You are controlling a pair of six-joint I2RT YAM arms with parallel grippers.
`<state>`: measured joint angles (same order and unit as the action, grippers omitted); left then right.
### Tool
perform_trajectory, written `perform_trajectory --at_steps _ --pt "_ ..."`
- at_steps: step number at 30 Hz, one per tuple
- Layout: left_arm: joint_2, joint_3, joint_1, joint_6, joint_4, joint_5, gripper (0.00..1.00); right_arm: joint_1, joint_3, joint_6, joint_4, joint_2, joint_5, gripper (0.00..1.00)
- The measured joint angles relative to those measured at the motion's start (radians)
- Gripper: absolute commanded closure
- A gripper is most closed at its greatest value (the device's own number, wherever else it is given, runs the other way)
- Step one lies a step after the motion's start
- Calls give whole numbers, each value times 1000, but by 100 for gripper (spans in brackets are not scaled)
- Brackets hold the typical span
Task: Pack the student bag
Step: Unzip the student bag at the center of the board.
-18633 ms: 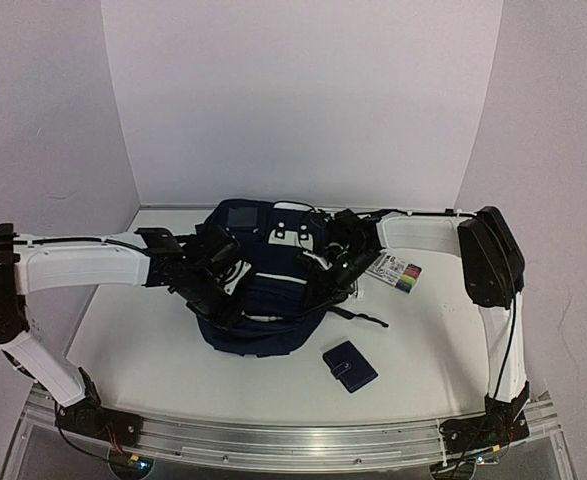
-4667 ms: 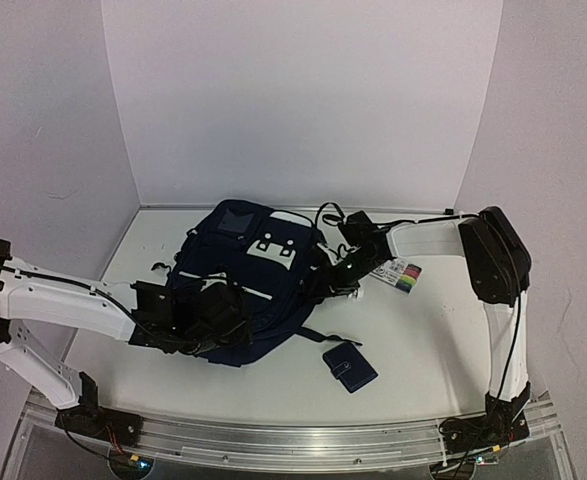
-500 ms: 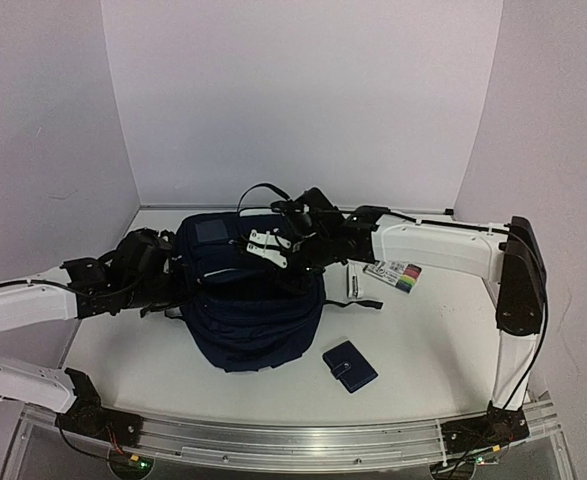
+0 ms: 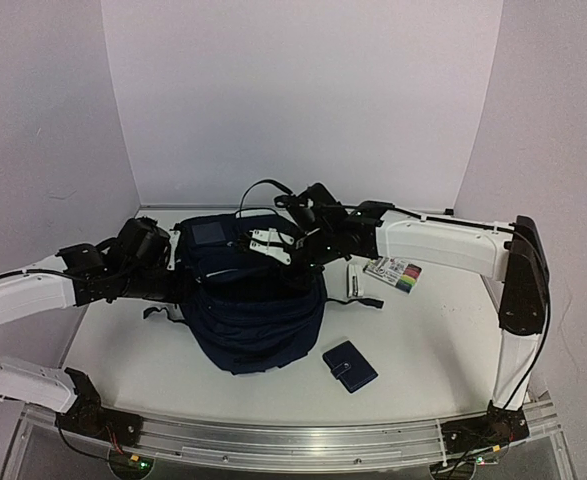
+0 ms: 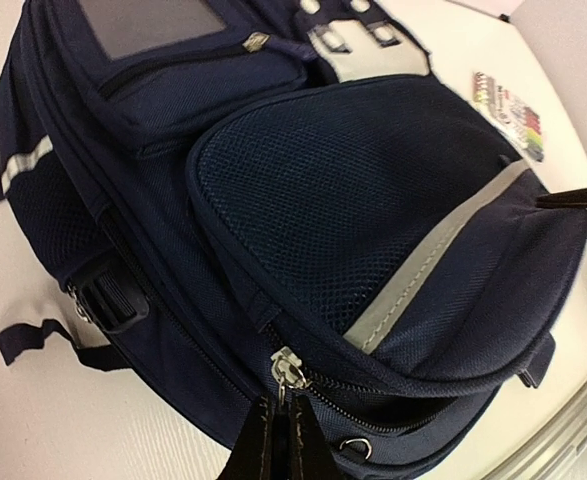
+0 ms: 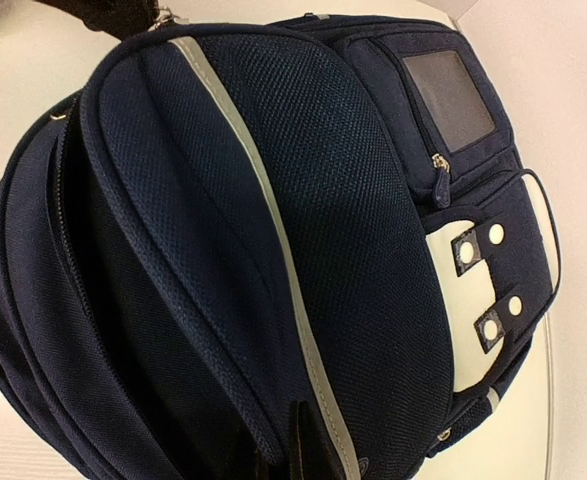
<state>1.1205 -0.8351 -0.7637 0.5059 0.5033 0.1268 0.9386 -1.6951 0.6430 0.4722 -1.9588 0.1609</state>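
centre frame, navy striped fabric backpack (image 4: 258,325) | my left gripper (image 5: 281,425) clamps its metal zipper pull (image 5: 289,368), right gripper (image 6: 308,448) clamps backpack fabric | skewed tug: pull slips

No legible text (print on striped card (image 4: 394,273) too small)

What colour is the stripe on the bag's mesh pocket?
Light grey stripe; the left wrist view shows it best.

L gripper (image 5: 278,425) pinches zip pull (image 5: 288,368) on navy student bag (image 5: 373,200), below mesh pocket (image 5: 323,190).
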Motion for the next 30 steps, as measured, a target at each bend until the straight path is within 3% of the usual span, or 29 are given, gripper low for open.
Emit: perform_trajectory --at_steps 5,10,13,17,19,24,30 --pt "-14 -5 47 -68 0 -44 93 0 22 17 -28 27 12 100" --pt "119 -79 73 -151 25 -46 94 -4 26 19 -34 31 3 100" --pt "205 -131 73 -188 38 -31 84 -12 22 12 -29 31 0 100" --pt "180 -135 94 -219 37 -14 51 -27 -4 -6 10 31 6 100" --pt "87 -101 117 -232 38 -18 42 -38 -21 -13 26 31 12 97" --pt "-160 -64 140 -246 20 -85 32 -54 -50 -19 54 30 21 91" --pt "-88 -91 140 -307 -48 -237 32 -54 -95 -22 78 15 24 92"
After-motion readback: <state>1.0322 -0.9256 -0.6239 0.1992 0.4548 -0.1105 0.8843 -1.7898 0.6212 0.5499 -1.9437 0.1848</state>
